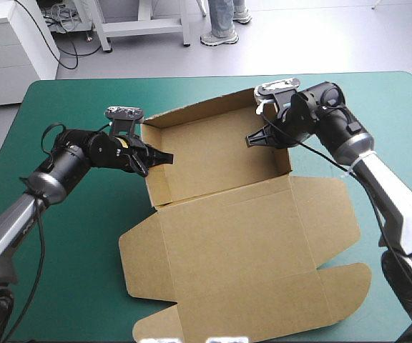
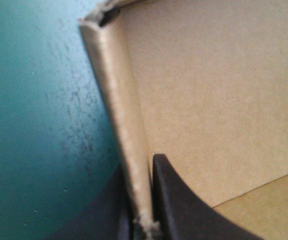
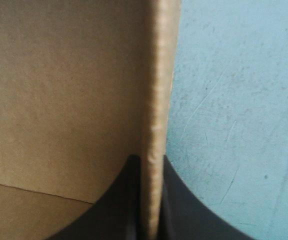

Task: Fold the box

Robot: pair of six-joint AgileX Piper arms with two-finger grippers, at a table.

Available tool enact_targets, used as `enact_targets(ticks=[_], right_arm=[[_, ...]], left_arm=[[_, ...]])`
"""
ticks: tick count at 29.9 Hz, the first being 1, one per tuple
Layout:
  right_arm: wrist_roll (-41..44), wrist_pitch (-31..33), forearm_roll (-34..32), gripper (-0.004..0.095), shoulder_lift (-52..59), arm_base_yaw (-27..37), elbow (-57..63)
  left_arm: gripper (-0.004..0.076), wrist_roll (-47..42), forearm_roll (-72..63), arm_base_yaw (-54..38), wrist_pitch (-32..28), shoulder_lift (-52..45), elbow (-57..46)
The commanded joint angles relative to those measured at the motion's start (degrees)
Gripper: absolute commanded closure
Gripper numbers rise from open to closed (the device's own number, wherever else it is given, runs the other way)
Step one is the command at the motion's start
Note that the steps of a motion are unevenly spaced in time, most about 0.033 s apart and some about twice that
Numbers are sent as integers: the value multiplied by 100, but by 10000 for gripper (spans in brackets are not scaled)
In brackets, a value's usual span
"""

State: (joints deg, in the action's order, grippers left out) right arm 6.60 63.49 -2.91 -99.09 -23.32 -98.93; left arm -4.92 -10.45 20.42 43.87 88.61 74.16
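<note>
The brown box point(image 1: 220, 214) is held up over mid-table as an open tray with raised walls at the far side and its lid flat toward the near edge. My left gripper point(image 1: 157, 157) is shut on the box's left wall point(image 2: 129, 150), one black finger inside the tray and one outside. My right gripper point(image 1: 257, 138) is shut on the right wall point(image 3: 156, 125) the same way, its rim standing between the two fingers. The tray floor point(image 2: 219, 100) shows pale brown beside each wall.
Teal-green cover point(image 1: 77, 236) lies bare to the left of the box and along the right wall point(image 3: 234, 110). The lid's side flaps point(image 1: 327, 214) spread flat toward the table's right and near edges.
</note>
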Motion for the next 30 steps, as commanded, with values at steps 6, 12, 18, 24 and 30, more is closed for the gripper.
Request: enact_targets(ticks=[6,12,18,24,30], right_arm=[[-125,-116,160,919,-511,-68,-197],[-148,-30,38,920,-1135,-58,-385],[-210,66,-21,920,-1603,-58,-929],[-210,66,-357,913,-1755,-35,-1162],[-519,251,53,659,-1755,61,-1162]], left_arm=[[732,-141,514,93,497,756,1138],[732,-258,733,93,855,1457,1529],[732,-269,773,93,1105,2022,1686],[731,-249,810,93,1095,2167,1689],[603,-149,770,93,1508,2167,1958]])
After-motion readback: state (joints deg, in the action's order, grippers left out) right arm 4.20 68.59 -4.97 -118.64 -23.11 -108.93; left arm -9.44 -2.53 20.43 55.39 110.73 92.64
